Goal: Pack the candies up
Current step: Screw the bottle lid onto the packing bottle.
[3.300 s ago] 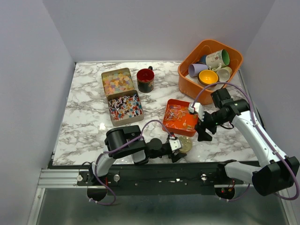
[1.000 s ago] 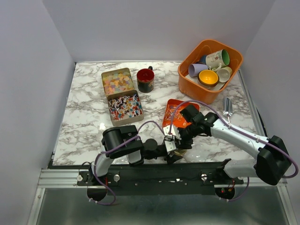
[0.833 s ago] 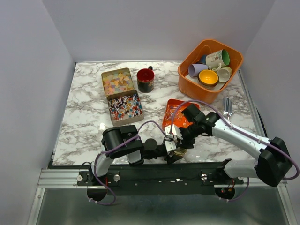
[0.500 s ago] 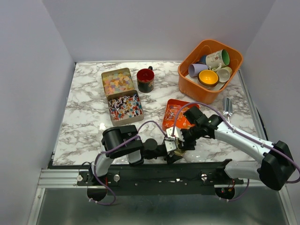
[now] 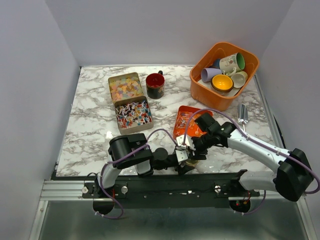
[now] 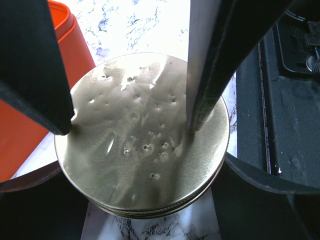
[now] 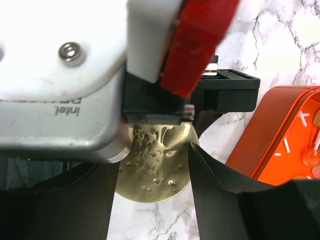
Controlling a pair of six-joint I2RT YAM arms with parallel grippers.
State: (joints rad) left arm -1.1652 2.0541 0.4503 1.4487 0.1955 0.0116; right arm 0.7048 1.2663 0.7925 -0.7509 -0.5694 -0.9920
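A round gold tin [image 5: 192, 156], lid on, stands near the table's front edge. My left gripper [image 5: 186, 160] is shut round its sides; its dark jaws hug the tin [image 6: 145, 150] in the left wrist view. My right gripper [image 5: 195, 148] hangs over it, open, and its fingertips [image 6: 65, 127] rest on the lid [image 7: 155, 170]. Pale wrapped candies lie in an orange tray [image 5: 181, 131] just behind the tin, also seen in the right wrist view [image 7: 280, 135]. Red, blue and white candies [image 5: 133, 114] and pastel square candies [image 5: 125, 87] fill two rectangular tins at the back left.
A dark red mug [image 5: 155, 85] stands beside the pastel tin. An orange basket [image 5: 202, 87] of mugs sits at the back right. A metal scoop [image 5: 242, 115] lies in front of the basket. The left wrist camera [image 7: 60, 75] is close above the right fingers.
The right arm has swung left from beside the orange tray to above the gold tin, and the scoop now lies by the basket. In the last second it barely moved. The left arm held still.
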